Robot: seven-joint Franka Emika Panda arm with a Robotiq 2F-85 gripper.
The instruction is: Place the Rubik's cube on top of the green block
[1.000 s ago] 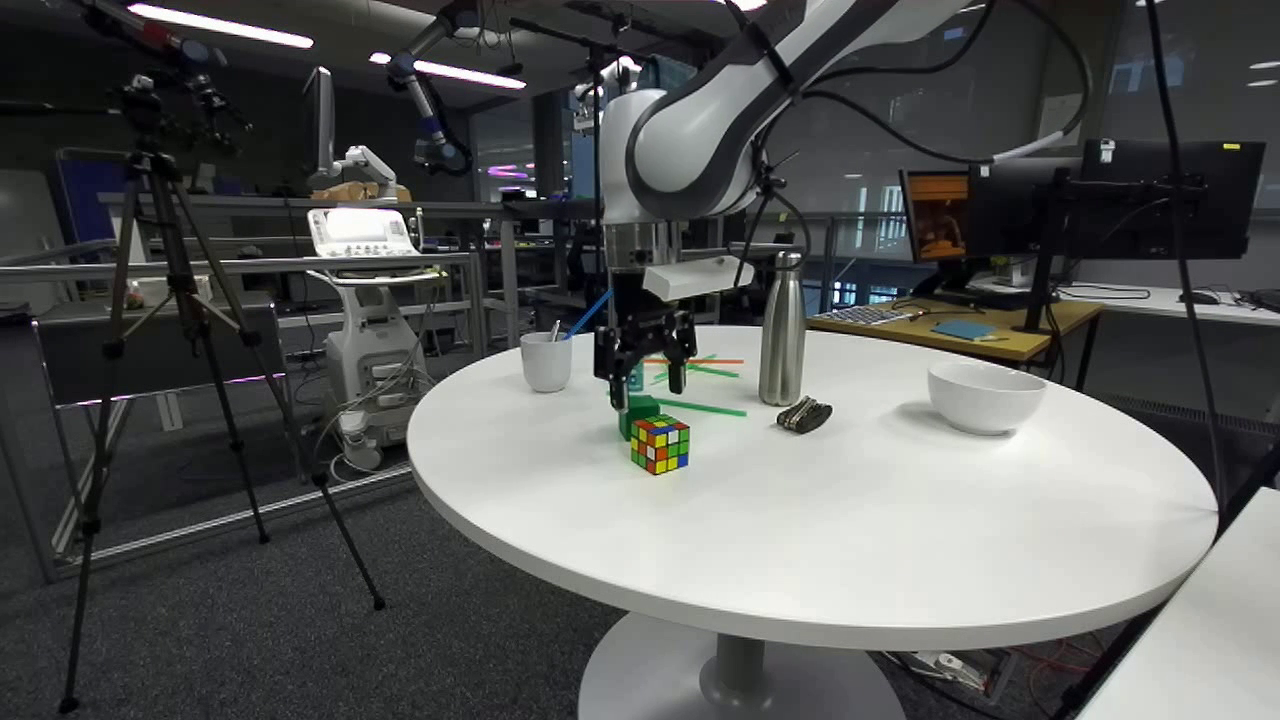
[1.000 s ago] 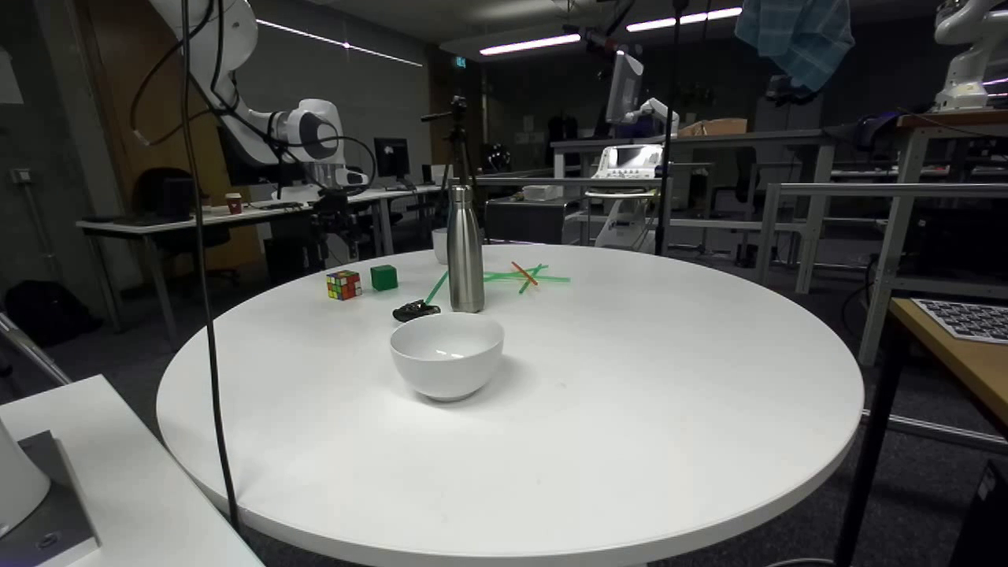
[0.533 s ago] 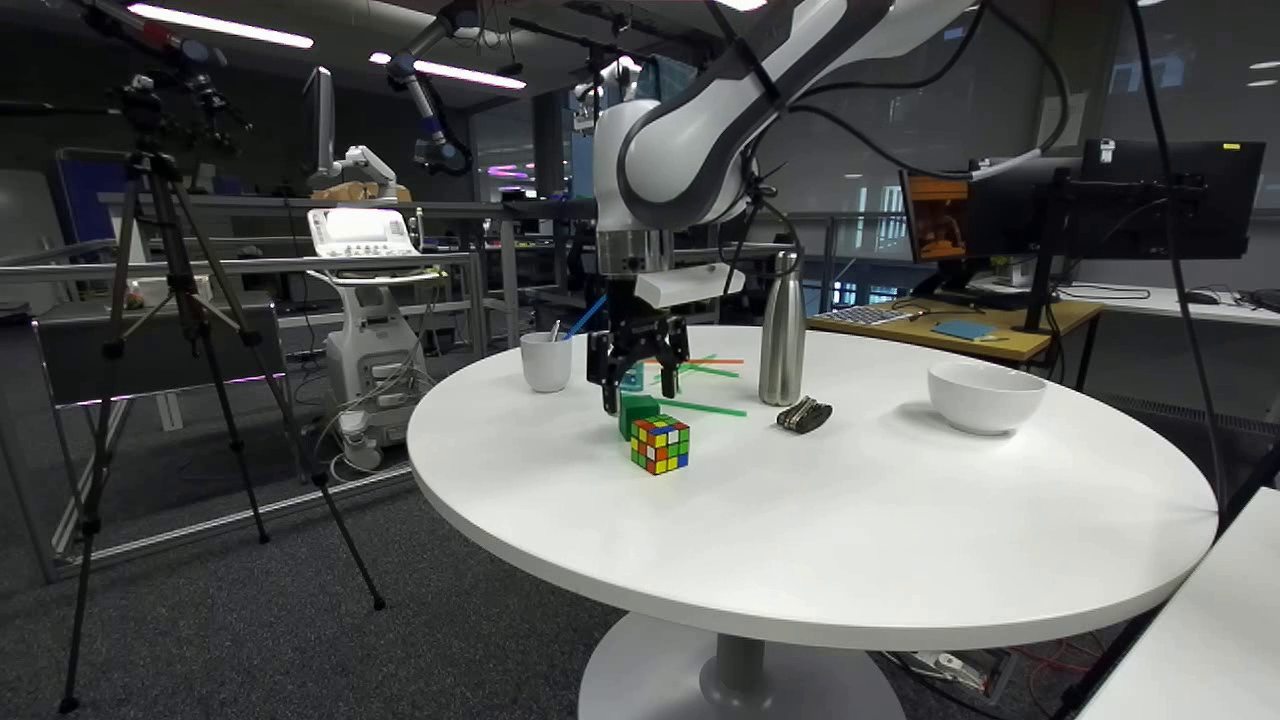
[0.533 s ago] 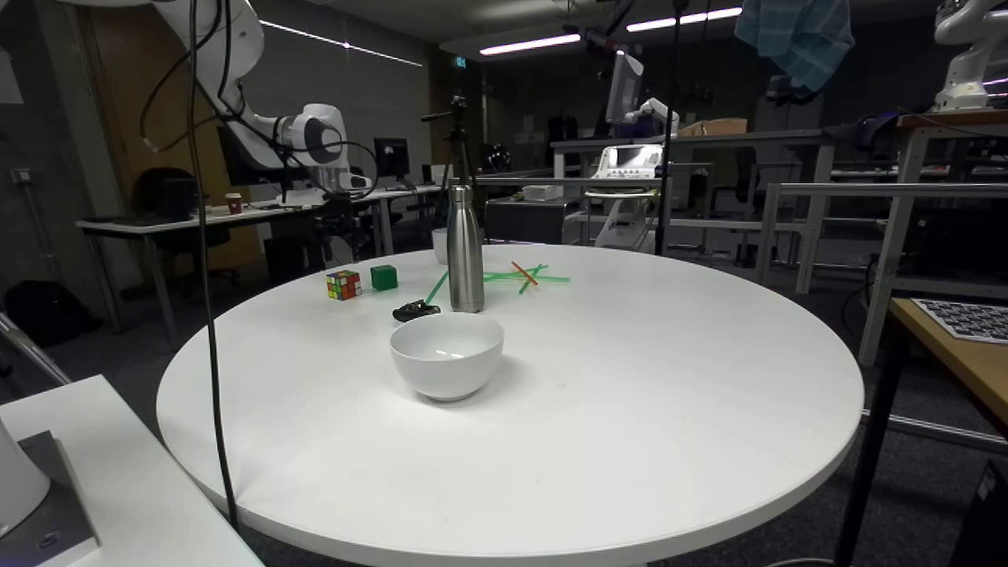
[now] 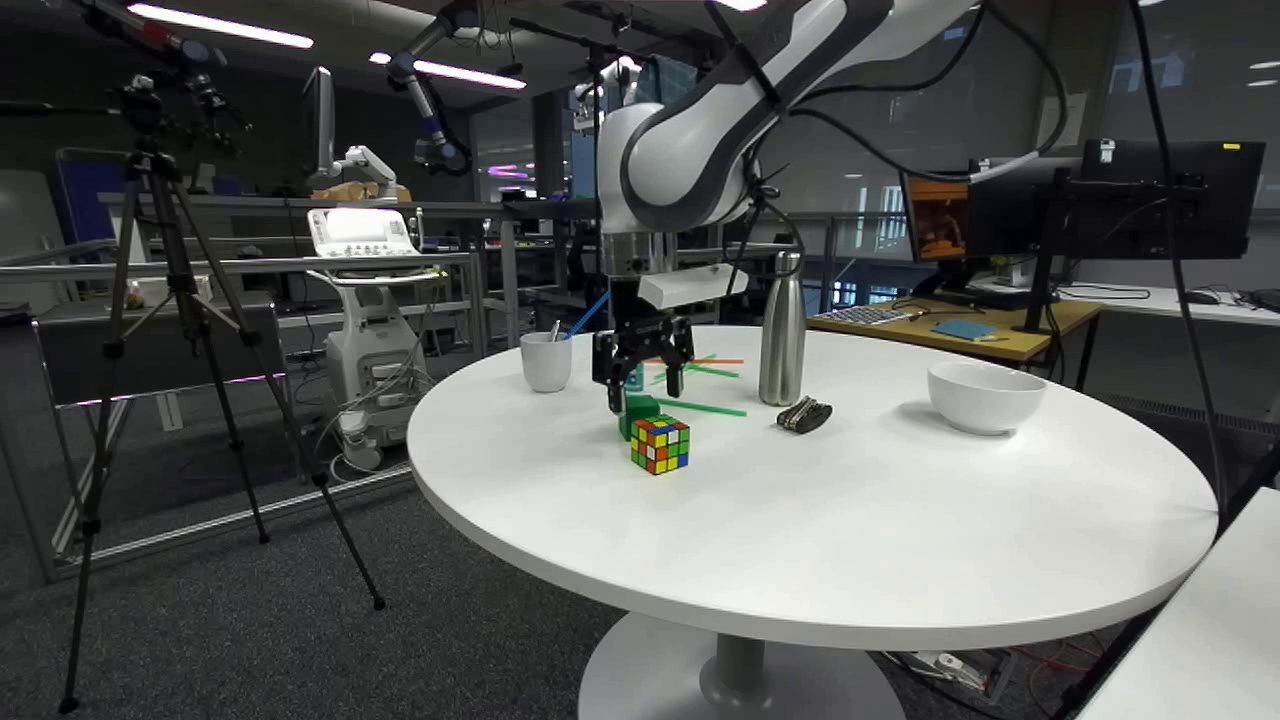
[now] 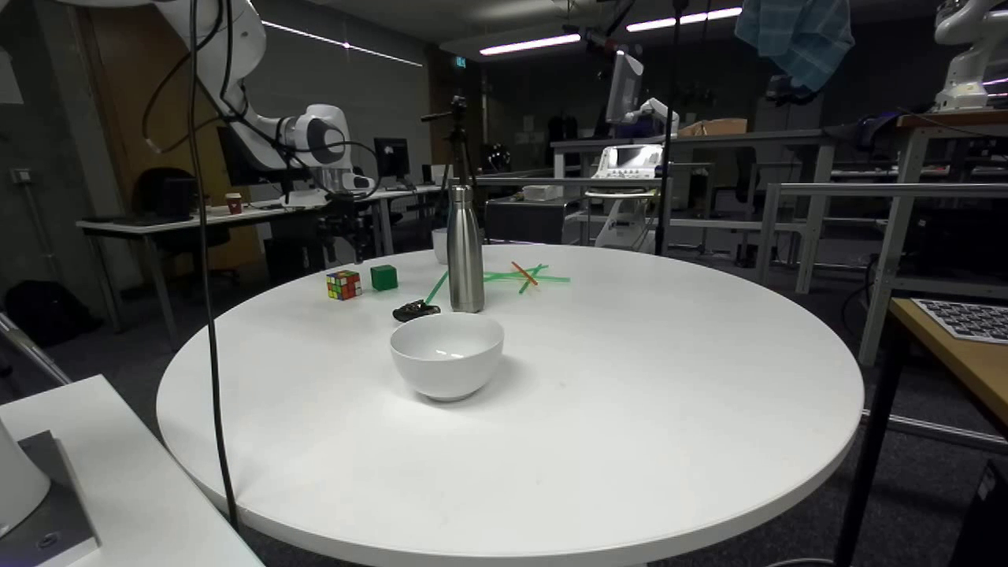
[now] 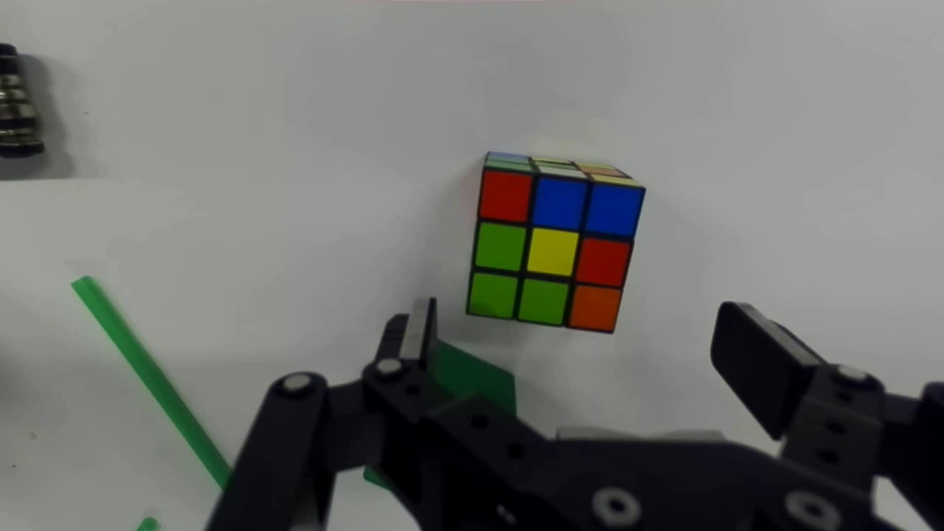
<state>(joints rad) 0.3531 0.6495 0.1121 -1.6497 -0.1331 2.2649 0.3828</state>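
The Rubik's cube (image 5: 660,445) sits on the white table, and it also shows in an exterior view (image 6: 343,285) and the wrist view (image 7: 553,251). The green block (image 5: 641,406) sits on the table close behind the cube. It stands to the right of the cube in an exterior view (image 6: 383,277). In the wrist view the green block (image 7: 478,375) is partly hidden by my left-hand finger. My gripper (image 5: 646,398) is open and empty above the table, over the area by the block and cube. In the wrist view the cube lies ahead of the fingertips (image 7: 582,328), with nothing between them.
A steel bottle (image 5: 783,340) stands right of the gripper, with a dark banded object (image 5: 804,415) by its foot. A white bowl (image 5: 986,398) is further right. A white cup (image 5: 546,362) stands behind left. Thin green sticks (image 5: 705,407) lie on the table (image 5: 850,560).
My gripper has come down very slightly, drifting a little left and then back right in an exterior view. It stays open. The cube and the green block have not moved.
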